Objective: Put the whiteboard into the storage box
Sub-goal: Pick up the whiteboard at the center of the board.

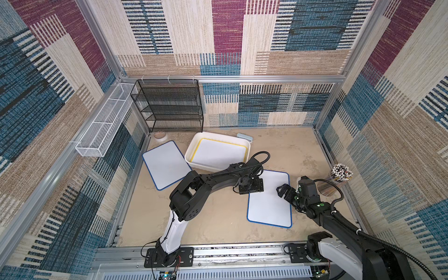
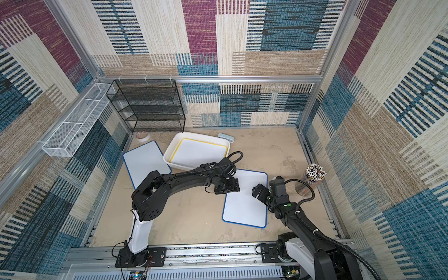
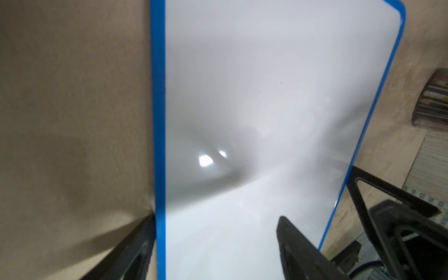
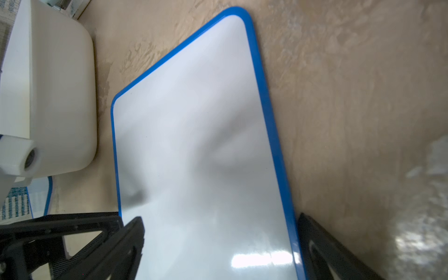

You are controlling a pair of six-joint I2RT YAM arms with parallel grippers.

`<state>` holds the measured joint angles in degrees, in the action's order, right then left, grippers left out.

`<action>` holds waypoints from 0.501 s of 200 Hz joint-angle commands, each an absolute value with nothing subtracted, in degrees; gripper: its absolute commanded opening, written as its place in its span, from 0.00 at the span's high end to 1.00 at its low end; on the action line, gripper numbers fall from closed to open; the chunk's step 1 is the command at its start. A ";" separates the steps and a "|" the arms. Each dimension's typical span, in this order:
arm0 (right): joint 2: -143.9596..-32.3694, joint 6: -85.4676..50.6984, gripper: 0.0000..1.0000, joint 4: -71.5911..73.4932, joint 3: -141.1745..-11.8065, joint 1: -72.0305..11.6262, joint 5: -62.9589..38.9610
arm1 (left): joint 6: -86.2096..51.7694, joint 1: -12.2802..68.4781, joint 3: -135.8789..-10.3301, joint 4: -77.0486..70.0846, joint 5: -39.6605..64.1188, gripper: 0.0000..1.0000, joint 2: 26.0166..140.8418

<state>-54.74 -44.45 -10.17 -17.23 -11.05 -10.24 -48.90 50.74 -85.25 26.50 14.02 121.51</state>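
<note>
Whiteboard (image 1: 269, 203) far corner obsc. by left gripper (image 1: 249, 188) in both top views

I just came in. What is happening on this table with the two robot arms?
Both arms are at the blue-framed whiteboard lying flat on the table. The left gripper and the right gripper are open, each straddling one long edge; nothing is gripped yet. A yellow-framed whiteboard already lies in the storage box, and a second blue-framed whiteboard lies beside it.

Overhead stereo; wrists close, seemingly downward.
</note>
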 commanded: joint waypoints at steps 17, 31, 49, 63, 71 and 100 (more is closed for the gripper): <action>-56.52 -54.84 0.00 -9.37 -17.53 -9.66 -38.85 | -48.11 51.43 -82.27 20.96 20.65 0.19 124.83; -57.36 -56.16 0.00 -9.60 -17.07 -8.90 -39.54 | -48.14 51.44 -82.05 21.06 20.28 0.19 124.62; -57.00 -57.91 0.00 -10.34 -16.79 -7.99 -39.55 | -48.40 51.47 -81.77 21.02 20.04 0.19 124.37; -55.44 -59.19 0.00 -11.33 -16.87 -7.18 -39.24 | -48.50 51.44 -81.65 21.07 19.93 0.19 124.19; -54.42 -59.71 0.00 -11.63 -17.07 -6.74 -39.09 | -48.47 51.45 -81.65 21.28 19.89 0.19 124.11; -51.19 -61.18 0.00 -12.01 -17.60 -5.21 -39.57 | -48.19 51.49 -81.74 21.85 19.25 0.19 123.66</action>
